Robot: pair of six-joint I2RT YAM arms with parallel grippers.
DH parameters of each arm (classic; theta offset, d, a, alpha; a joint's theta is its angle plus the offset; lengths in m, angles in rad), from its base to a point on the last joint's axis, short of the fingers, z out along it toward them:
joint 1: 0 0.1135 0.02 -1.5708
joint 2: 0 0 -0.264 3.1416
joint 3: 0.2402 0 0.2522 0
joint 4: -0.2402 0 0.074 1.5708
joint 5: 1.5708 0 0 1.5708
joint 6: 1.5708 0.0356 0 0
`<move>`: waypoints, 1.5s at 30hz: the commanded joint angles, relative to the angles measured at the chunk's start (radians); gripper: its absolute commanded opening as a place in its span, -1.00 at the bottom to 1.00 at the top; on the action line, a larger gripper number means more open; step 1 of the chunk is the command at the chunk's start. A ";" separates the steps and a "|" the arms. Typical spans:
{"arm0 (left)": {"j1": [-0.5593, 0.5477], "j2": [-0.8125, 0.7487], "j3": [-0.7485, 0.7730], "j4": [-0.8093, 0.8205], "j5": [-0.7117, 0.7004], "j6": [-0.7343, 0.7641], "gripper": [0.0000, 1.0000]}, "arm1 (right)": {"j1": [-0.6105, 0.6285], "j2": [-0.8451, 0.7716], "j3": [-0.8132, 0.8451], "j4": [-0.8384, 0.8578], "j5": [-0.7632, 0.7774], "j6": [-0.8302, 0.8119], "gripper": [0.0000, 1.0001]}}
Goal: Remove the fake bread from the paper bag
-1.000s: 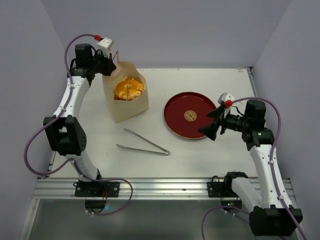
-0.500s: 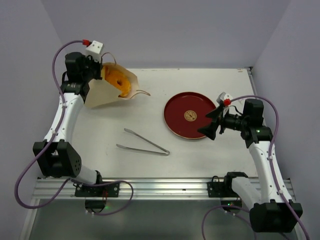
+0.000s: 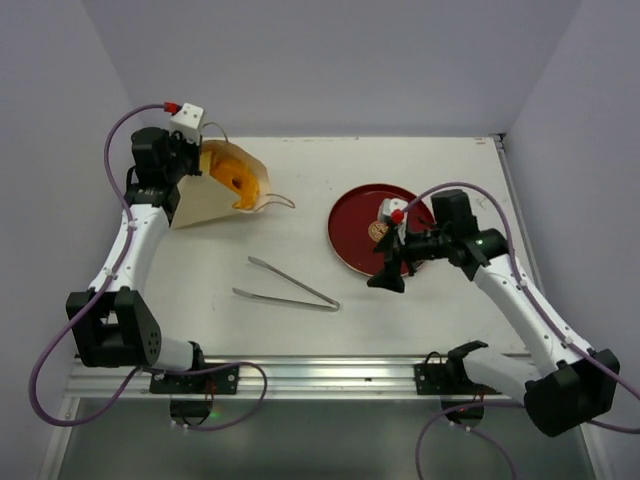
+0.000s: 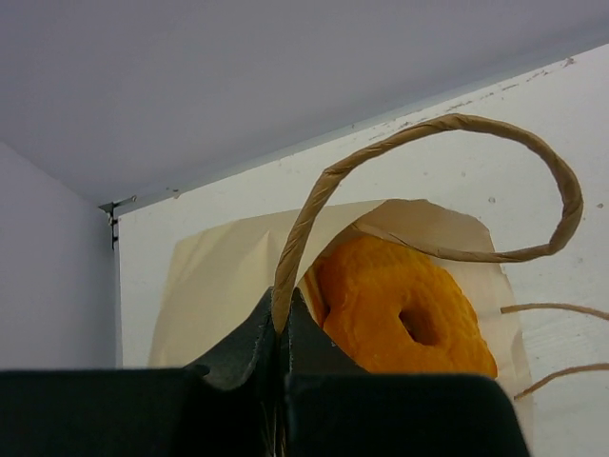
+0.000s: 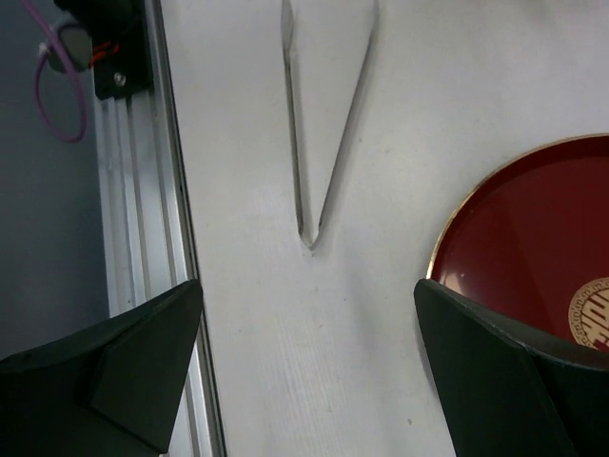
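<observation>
Pale tan kraft-paper bag (image 3: 205, 200), tilted by its brown loop handle (image 4: 447, 126) in the clenched left gripper (image 4: 283, 324), mouth toward 3 o'clock (glossy orange ring doughnut (image 3: 238, 178) inside), facing the spread, empty right gripper (image 3: 386, 270) near the round red plate (image 3: 350, 225).

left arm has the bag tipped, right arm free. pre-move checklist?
1. Grip: left end effector shut on the handle of the paper bag: ok.
2. Mouth tipped toward the red plate: ok.
3. Exit: fake bread out of the bag: not ok, it sits in the mouth.
4. More pieces deeper inside: cannot tell.
5. Free arm: right end effector open, empty: ok.
6. Clutter: tongs apart from the bag: ok.
</observation>
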 commanded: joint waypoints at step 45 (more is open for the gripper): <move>0.012 -0.196 -0.230 0.184 0.129 -0.137 -1.00 | 0.770 0.813 0.236 0.476 0.805 0.237 0.98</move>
